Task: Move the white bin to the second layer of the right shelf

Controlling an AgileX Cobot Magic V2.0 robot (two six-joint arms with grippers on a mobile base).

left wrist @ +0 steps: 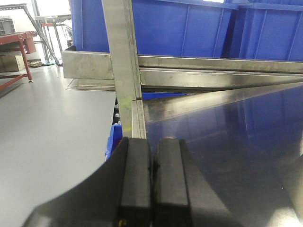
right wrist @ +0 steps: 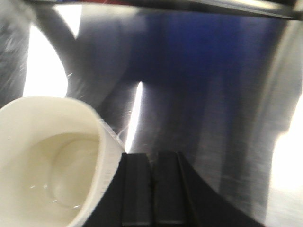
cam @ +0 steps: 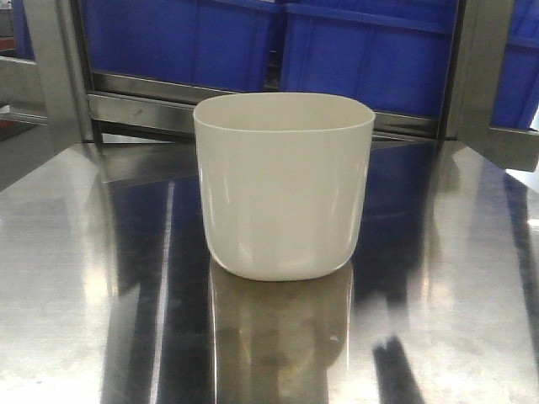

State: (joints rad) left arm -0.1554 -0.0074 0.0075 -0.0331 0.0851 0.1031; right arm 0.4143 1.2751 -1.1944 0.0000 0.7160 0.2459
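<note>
The task looks barely begun: the white bin (cam: 284, 189) stands upright in the middle of the surface (cam: 76, 278), ungrasped, with blue crates (cam: 362, 42) at its twelve o'clock, and no roller shelf level shows. The left end effector (left wrist: 152, 182) is pressed together, empty. The right end effector (right wrist: 151, 187), also together and empty, sits just beside the bin, which lies at its nine o'clock. No writing is readable.

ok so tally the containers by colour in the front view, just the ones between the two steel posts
white bin: 1
blue crates: 2
total: 3
Blue also shows at both frame edges; cannot tell whether those are further crates.
</note>
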